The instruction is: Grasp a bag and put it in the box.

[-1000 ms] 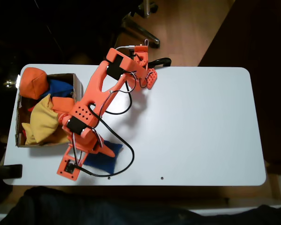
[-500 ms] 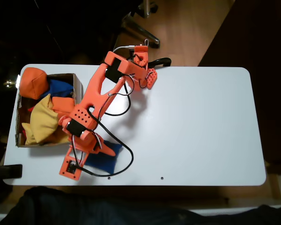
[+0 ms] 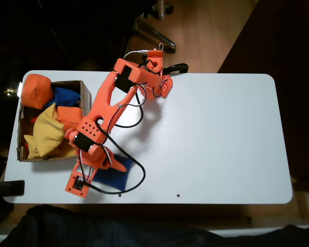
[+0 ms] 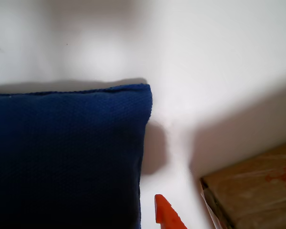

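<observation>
The royal-blue bag (image 3: pixel 116 177) lies flat on the white table, just below the box's near right corner in the fixed view. My orange gripper (image 3: pixel 110 168) hangs low over its left part, open, with one finger lying across the cloth. In the wrist view the bag (image 4: pixel 66 157) spreads over the left half, and one orange fingertip (image 4: pixel 166 215) pokes up just right of its edge, apart from it. The brown cardboard box (image 3: pixel 86 91) stands at the table's left end, holding orange, yellow and blue beanbags. Its corner (image 4: pixel 252 191) shows at the lower right of the wrist view.
An orange beanbag (image 3: pixel 37 91) bulges over the box's far left corner. A yellow one (image 3: pixel 46 131) fills its near half. The arm's base (image 3: pixel 154 69) is clamped at the table's far edge. A black clamp (image 3: pixel 10 188) sits at the near left corner. The table's right half (image 3: pixel 221 139) is bare.
The arm has settled a little lower over the blue bag. The bag itself lies where it was.
</observation>
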`<state>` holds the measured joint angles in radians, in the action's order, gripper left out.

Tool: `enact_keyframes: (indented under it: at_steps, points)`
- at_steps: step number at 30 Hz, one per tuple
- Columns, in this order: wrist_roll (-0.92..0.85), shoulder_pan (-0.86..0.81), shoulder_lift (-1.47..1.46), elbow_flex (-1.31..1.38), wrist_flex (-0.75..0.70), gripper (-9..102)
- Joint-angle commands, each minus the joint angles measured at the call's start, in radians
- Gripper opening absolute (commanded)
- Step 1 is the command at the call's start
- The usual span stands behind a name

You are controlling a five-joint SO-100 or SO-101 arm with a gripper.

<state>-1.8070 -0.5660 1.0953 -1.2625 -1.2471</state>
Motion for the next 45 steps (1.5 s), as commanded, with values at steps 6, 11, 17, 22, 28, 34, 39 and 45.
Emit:
enact_keyframes:
  at_steps: [6, 11, 17, 22, 28, 34, 39, 45]
  points:
    - [0.031, -0.002, 0.003, 0.043, 0.014, 78]
    - [0.032, -0.002, 0.002, 0.038, 0.012, 78]
    - [0.028, -0.002, 0.005, 0.034, 0.014, 78]
    - [0.031, -0.002, 0.005, 0.029, 0.014, 78]
    - [0.032, 0.000, 0.011, 0.028, 0.012, 78]
    - [0.032, 0.000, 0.014, 0.018, 0.014, 78]
    - [0.034, 0.002, 0.017, 0.017, 0.012, 78]
    - [0.034, 0.005, 0.020, 0.012, 0.011, 78]
